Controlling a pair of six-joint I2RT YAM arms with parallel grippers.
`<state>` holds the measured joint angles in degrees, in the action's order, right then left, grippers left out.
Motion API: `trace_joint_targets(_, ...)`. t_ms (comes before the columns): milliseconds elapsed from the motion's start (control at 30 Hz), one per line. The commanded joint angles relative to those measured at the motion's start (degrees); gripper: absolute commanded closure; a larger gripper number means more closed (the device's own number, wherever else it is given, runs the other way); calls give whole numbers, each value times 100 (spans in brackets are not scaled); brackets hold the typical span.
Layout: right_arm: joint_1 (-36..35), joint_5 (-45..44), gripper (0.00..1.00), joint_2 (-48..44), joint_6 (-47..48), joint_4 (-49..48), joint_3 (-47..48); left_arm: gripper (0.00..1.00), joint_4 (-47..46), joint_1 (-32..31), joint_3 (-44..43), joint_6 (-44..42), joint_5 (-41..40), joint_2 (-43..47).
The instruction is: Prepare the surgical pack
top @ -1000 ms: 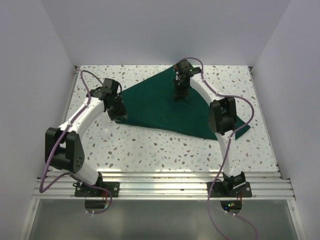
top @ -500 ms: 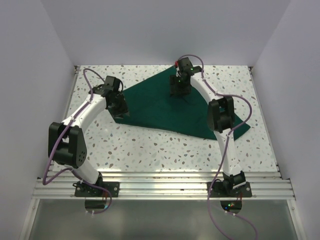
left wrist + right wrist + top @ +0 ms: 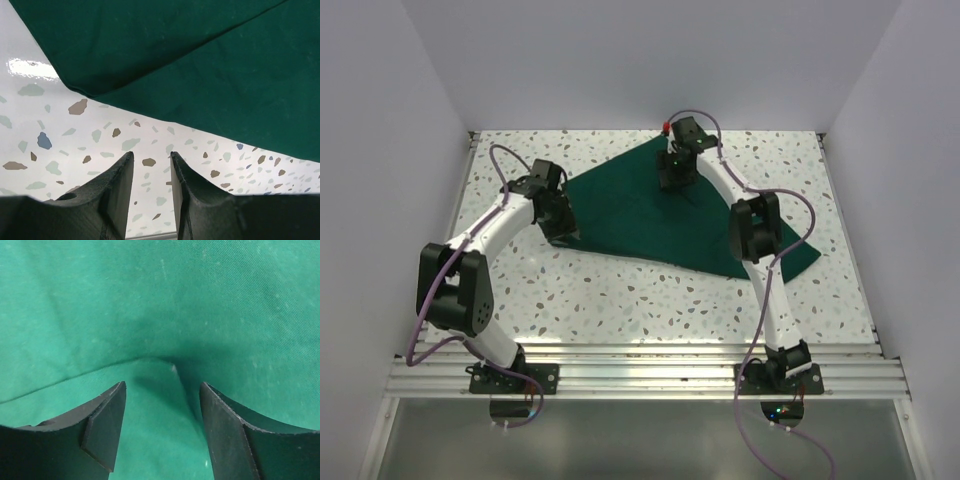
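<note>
Surgical pack [image 3: 640,215] flat, long axis left to near-right (apex far); left gripper [image 3: 150,159], right gripper [image 3: 162,387] parted, empty.

The top view looks down from high behind the near edge over the whole table [image 3: 620,300], while both wrist views sit close above the green cloth [image 3: 630,215], which all three share.

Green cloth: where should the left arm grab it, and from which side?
Probably the rounded corner of the green cloth nearest the left gripper, where two layers overlap. It lies flat on the table, so come in low from the bare side, sliding one finger under the edge.
</note>
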<state>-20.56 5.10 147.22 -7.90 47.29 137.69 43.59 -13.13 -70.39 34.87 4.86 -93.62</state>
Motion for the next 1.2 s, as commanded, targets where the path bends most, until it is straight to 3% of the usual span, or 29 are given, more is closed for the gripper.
trace_joint_targets(0,8,-44,38,167,193,-343,250,61,-281,47,95,-7,129,178)
trace_joint_targets(100,-1,-97,58,158,149,-492,268,61,-290,47,104,-7,94,248)
trace_joint_targets(167,-1,-167,61,123,184,-606,259,61,-290,38,131,-16,41,292)
trace_joint_targets(267,-1,-325,74,62,228,-642,337,60,-281,56,201,-7,6,345)
trace_joint_targets(300,-1,-378,80,53,245,-659,364,61,-281,38,210,11,6,371)
trace_joint_targets(333,8,-422,93,44,263,-686,399,60,-281,47,219,19,6,371)
trace_joint_targets(400,17,-440,98,61,254,-729,460,60,-290,47,245,28,-3,389)
trace_joint_targets(900,166,-651,100,325,87,-967,487,60,-299,47,-115,107,14,64)
trace_joint_targets(1133,192,-519,96,554,-115,-1195,610,58,-255,108,-527,134,32,-226)
trace_joint_targets(1167,192,-519,92,571,-150,-1204,636,58,-237,117,-581,134,32,-253)
